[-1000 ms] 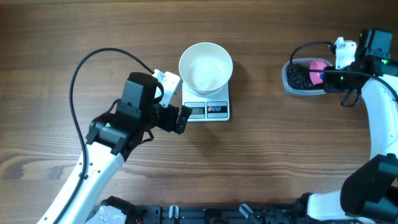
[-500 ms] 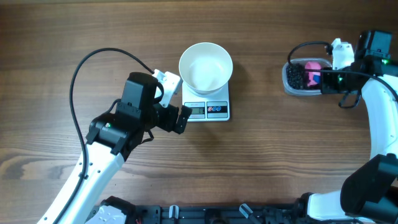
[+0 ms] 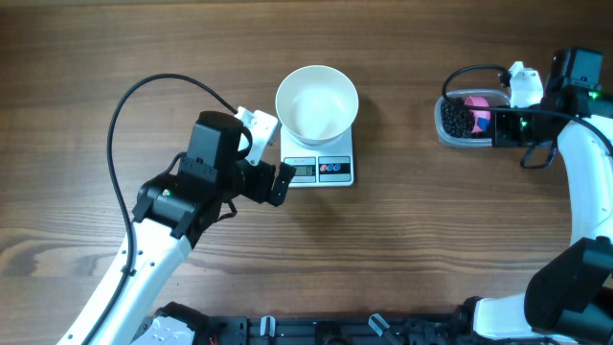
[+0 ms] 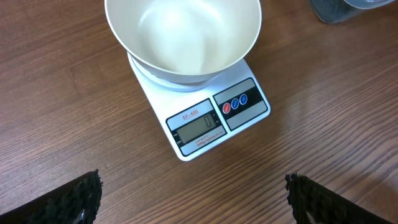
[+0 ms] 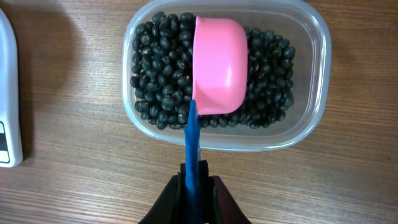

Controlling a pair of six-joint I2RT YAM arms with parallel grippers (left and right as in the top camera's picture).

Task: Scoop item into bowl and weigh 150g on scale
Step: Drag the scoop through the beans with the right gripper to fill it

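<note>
Since a second ago the pink scoop (image 5: pixel 217 65) has sat a little further left over the tub (image 3: pixel 448 136), and more of its blue handle (image 5: pixel 193 140) shows from overhead; the left arm, the bowl and the scale lie as they did. On the left, the left pincer (image 4: pixel 196 202) hangs above the bare bench (image 3: pixel 115 48) with its jaws spread wide and nothing between them. Its two dark fingertips (image 4: pixel 74 199) sit at the lower corners of the left wrist view, below the scale. The scale (image 3: pixel 318 165) lies about midway along the bench, toward its far edge. Its grey display reads zero, with small coloured round buttons beside it. The white bowl (image 3: pixel 317 101) stands on the scale's far part, covering most of its platform, and its inside shows plain white. Well apart to the right, near the far right corner of the bench, stands the clear tub. The black beans (image 5: pixel 155 81) lie loose in it, covering its floor. The scoop's pink cup rests among the beans near the middle of the tub. Its handle reaches back over the tub's rim to the right pincer (image 5: pixel 196 186), whose jaws are clamped tight on the handle's end. A white edge of the scale shows at the left border of the right wrist view.
</note>
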